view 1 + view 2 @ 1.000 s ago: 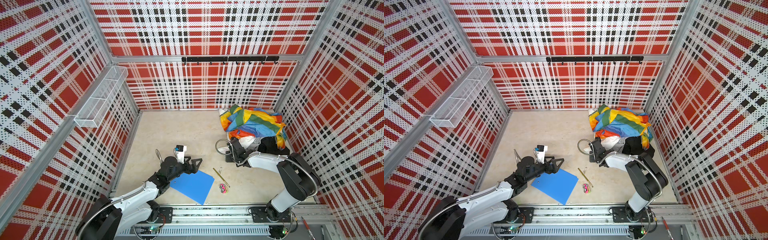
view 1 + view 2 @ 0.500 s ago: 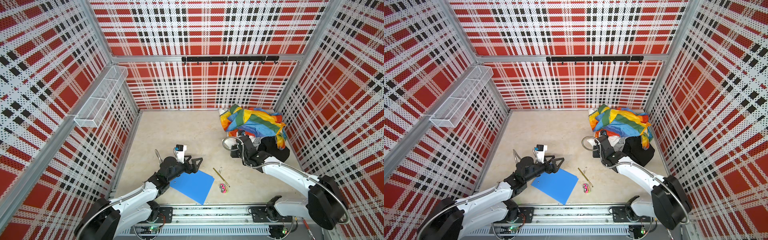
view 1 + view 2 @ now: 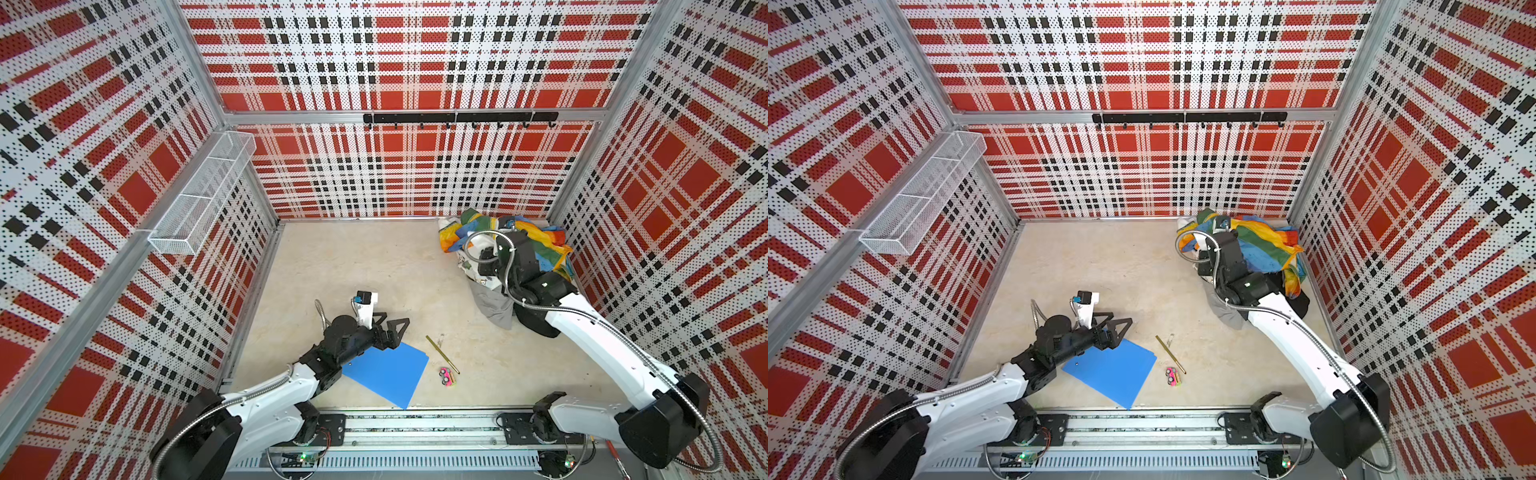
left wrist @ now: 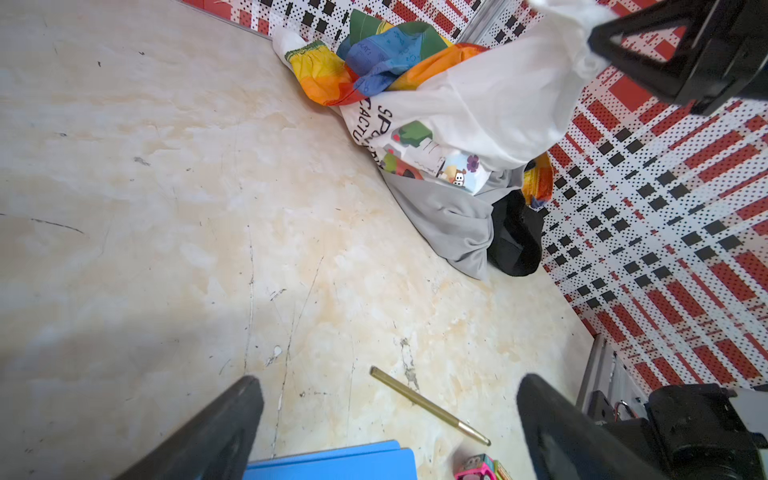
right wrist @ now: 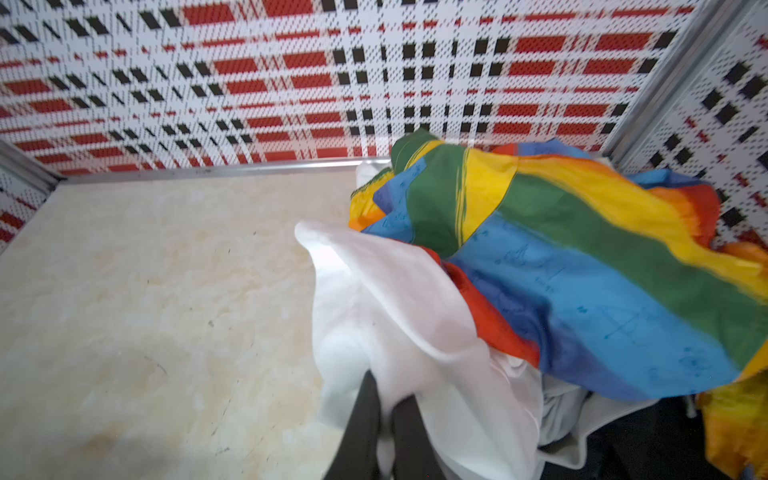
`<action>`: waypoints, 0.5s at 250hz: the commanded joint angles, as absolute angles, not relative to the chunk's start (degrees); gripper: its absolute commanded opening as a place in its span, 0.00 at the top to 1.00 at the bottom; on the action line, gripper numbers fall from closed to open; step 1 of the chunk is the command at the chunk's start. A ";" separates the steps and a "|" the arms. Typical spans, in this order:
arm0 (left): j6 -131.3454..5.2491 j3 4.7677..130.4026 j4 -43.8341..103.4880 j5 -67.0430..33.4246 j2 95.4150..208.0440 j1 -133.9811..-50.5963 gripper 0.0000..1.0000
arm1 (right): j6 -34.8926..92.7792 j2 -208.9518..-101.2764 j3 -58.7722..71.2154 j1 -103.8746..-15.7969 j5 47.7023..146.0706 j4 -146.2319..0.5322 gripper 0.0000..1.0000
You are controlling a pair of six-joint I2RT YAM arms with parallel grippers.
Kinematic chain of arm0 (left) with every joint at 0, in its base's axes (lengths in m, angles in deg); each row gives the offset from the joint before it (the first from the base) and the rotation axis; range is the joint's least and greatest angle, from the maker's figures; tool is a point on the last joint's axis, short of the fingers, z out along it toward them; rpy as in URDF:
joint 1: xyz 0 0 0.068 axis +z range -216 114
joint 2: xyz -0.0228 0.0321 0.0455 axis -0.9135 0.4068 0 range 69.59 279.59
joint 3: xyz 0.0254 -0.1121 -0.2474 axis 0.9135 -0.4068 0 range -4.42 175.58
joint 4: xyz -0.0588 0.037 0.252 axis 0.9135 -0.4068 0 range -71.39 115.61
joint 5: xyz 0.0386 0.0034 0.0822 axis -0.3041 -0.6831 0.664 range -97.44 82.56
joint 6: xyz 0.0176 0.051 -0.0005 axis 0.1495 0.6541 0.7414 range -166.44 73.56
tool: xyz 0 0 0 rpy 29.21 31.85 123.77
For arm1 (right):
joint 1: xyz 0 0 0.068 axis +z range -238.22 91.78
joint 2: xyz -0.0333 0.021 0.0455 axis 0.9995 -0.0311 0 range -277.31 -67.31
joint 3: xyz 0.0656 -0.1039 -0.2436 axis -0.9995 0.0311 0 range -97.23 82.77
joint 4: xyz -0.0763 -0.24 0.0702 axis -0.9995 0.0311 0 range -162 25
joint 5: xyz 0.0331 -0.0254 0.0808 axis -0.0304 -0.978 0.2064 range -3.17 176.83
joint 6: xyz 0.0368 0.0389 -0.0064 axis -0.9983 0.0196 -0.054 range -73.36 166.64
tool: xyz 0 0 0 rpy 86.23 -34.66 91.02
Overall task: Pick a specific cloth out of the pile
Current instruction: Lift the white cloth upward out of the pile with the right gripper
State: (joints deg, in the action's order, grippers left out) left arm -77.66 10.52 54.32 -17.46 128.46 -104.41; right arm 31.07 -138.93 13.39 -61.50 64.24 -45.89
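The right tool [image 5: 386, 390] is clenched on a bunched fold of the cloth [image 4: 469, 104] and holds that fold up above the pile [image 3: 1264, 253] in the far right corner of the counter [image 3: 365, 266]. From the pinch the white fabric hangs in a taut drape. Its cartoon print and black lettering are down at the pile, resting on the grey cloth [image 4: 449, 220] beside the black cloth [image 4: 515, 237]. The rainbow-striped cloth [image 5: 582, 257] lies over the white fabric's far side, so a high grip on a free edge looks chosen to peel the cloth out from under it rather than drag the whole heap. The left tool [image 4: 388, 380] is released wide and empty, over the far edge of the blue folder [image 3: 386, 370], well apart from the pile and out of the way.
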 commanded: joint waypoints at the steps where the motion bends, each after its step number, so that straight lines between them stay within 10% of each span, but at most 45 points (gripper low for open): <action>1: -77.38 11.49 56.27 -16.51 127.66 -104.87 0.01 | 35.06 -139.21 7.50 -62.81 62.94 -47.30 1.00; 125: -77.40 13.46 57.34 -17.71 132.04 -105.37 0.01 | 41.26 -145.33 -8.10 -65.81 64.77 -49.61 1.00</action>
